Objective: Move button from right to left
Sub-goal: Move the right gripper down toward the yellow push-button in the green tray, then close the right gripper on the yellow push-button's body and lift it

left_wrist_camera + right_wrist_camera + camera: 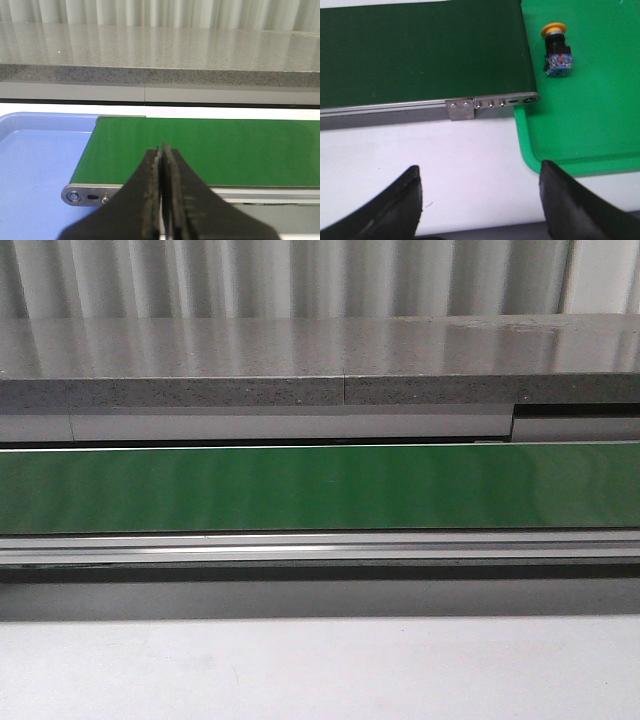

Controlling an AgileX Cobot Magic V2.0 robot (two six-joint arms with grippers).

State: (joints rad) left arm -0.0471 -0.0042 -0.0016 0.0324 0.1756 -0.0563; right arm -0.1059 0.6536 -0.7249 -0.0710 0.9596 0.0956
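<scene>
- The green belt [320,488] runs the full width of the front view, with a grey stone ledge [320,360] behind it and a metal rail [320,548] along its near side; white table [320,670] lies in front of that.
- In the left wrist view the belt's end, with its metal end bracket [87,194], sits just beside and partly over a blue tray [35,170].
- In the right wrist view the belt's other end meets a green tray [580,115]; the tray's near rim curves round onto the white table, and the tray floor around the button is bare.
- Right gripper [480,210]: its 2 dark fingers [395,210] stand wide apart over the table, holding nothing and touching nothing, well short of the tray's rim.
- Left gripper [162,200]: its 2 fingers are pressed together with nothing between them, above the belt's near edge close to the blue tray.
- The button [556,50] lies on its side on the green tray, near the belt's end but apart from it. Its long axis runs across the belt's run: yellow cap toward the tray's far side, blue contact block toward the near rim.
</scene>
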